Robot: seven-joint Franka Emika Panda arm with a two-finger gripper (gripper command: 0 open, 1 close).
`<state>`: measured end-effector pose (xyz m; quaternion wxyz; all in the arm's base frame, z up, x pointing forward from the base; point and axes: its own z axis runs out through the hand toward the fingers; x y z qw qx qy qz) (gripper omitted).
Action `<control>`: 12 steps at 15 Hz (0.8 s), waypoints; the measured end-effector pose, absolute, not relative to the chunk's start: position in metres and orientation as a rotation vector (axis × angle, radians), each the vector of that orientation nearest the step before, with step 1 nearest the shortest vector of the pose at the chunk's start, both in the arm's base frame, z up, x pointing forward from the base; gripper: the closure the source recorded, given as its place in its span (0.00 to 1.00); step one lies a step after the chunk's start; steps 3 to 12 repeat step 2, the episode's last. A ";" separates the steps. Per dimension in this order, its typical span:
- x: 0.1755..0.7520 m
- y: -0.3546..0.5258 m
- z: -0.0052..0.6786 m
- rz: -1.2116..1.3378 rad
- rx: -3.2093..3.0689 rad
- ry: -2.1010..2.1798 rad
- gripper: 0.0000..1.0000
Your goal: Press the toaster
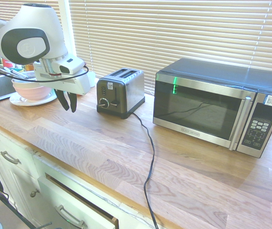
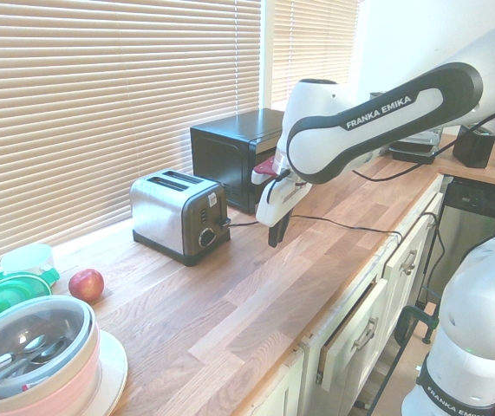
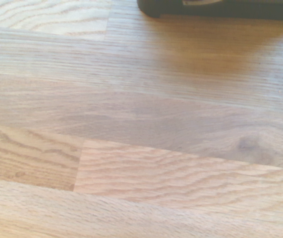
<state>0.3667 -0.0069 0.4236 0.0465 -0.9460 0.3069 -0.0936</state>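
Note:
The toaster (image 1: pixel 120 92) (image 2: pixel 178 215) is a small steel two-slot box with a black end panel, a round dial and a lever, standing on the wooden counter near the blinds. My gripper (image 1: pixel 67 106) (image 2: pixel 275 236) hangs a little above the counter, off the toaster's dial end and apart from it. Its two dark fingers point down with a narrow gap between them and nothing in it. The wrist view shows bare wood grain and the toaster's dark base (image 3: pixel 215 7) at one edge.
A steel-and-black microwave (image 1: pixel 216 105) (image 2: pixel 234 152) stands beyond the toaster. The toaster's black cord (image 1: pixel 147 157) runs across the counter to the front edge. A pink bowl (image 1: pixel 31 90) on a plate, an apple (image 2: pixel 86 284) and a green lidded container (image 2: pixel 4 290) sit near the sink. A drawer (image 1: pixel 78 205) below is ajar.

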 end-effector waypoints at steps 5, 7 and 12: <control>0.367 -0.007 0.424 -0.283 -2.888 0.937 0.00; 0.367 -0.007 0.424 -0.283 -2.888 0.937 0.00; 0.367 -0.007 0.424 -0.283 -2.888 0.937 0.00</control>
